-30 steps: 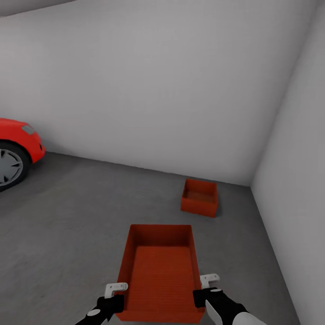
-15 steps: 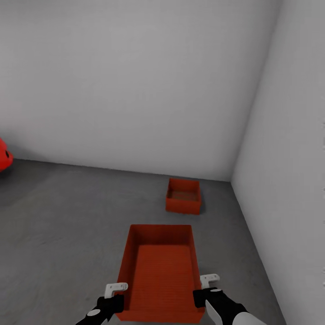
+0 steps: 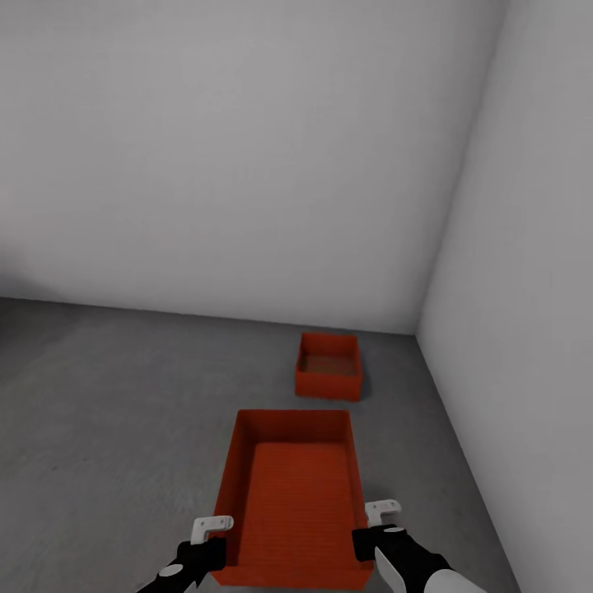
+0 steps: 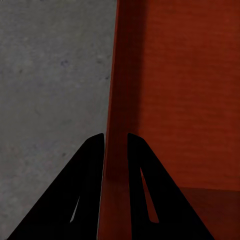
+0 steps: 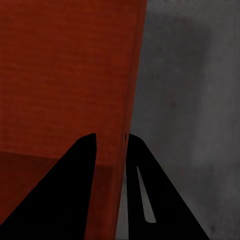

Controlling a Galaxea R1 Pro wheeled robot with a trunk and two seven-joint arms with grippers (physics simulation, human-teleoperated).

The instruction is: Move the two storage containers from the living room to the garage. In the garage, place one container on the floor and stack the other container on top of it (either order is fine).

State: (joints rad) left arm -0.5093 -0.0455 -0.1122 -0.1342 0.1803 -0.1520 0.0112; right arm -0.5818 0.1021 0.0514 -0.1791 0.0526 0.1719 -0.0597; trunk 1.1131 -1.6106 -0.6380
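Swung rightward since a second ago: the red car at the left edge is gone from the head view, and the far container now sits nearer the picture's middle; this is camera motion, not the bins moving. The held bin keeps the same place between the arms.

Carried container (image 3: 292, 502): red-orange, open-topped, ribbed bottom, held level and off the floor in front of the trunk. Left pincer (image 3: 212, 527) pinches its left long wall near the close corner; in the left wrist view the two dark fingers (image 4: 90, 170) straddle the wall (image 4: 116, 100), one inside, one outside. Right pincer (image 3: 380, 515) pinches the right long wall the same way, with the wall (image 5: 132, 75) between its fingers (image 5: 82, 170).

Second container (image 3: 329, 366): rests on the grey concrete floor (image 3: 123, 412) ahead and slightly right, long side pointing away, well apart from the carried bin. It lies near the corner where the back wall (image 3: 247, 165) meets the right wall (image 3: 527, 288), touching neither.

Open room: bare floor between the two bins, wide bare floor to the left. The right wall runs close along the right side, narrowing the space there.
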